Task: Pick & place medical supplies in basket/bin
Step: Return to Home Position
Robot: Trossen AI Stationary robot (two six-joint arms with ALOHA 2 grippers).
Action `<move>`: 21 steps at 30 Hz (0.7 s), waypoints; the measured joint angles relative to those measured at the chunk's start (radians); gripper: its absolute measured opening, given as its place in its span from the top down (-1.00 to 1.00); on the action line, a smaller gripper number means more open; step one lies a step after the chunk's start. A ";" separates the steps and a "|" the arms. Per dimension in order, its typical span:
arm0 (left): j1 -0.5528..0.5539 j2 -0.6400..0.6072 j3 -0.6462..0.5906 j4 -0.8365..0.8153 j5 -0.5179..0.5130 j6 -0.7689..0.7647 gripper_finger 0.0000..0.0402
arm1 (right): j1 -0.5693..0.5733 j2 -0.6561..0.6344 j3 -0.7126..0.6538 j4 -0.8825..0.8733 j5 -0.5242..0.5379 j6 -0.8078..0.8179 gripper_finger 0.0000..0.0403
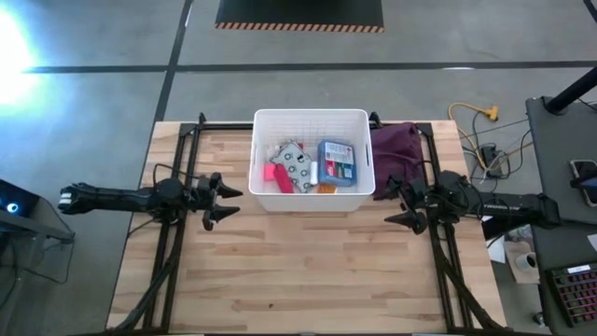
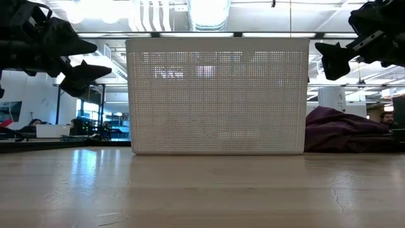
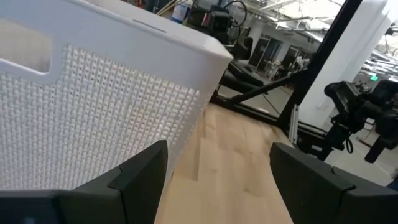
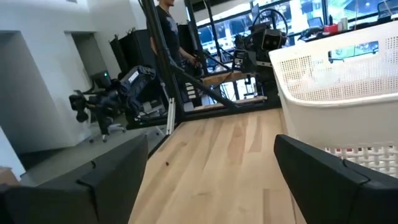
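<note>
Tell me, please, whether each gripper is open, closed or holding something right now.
Left gripper: open, empty, beside the white perforated plastic bin.
Right gripper: open, empty, near the crumpled maroon cloth.

Grey concrete floor (image 1: 308, 89), bright ceiling lights (image 2: 209, 11)

One white bin (image 1: 308, 201) stands on the one counter (image 1: 308, 271). It holds one blue box (image 1: 337, 161), one grey-white patterned pack (image 1: 297, 161) and one pink-red piece (image 1: 278, 175). The smaller bits (image 1: 324, 188) between them cannot be counted. There is one maroon cloth (image 1: 396, 147). There are two arms: the left gripper (image 1: 233, 204) and the right gripper (image 1: 389, 207) have two fingers each.
</note>
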 joint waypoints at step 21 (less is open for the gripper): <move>0.000 0.050 -0.001 0.000 0.000 0.000 -0.31 | 0.066 -0.200 0.000 -0.001 0.009 0.001 -0.71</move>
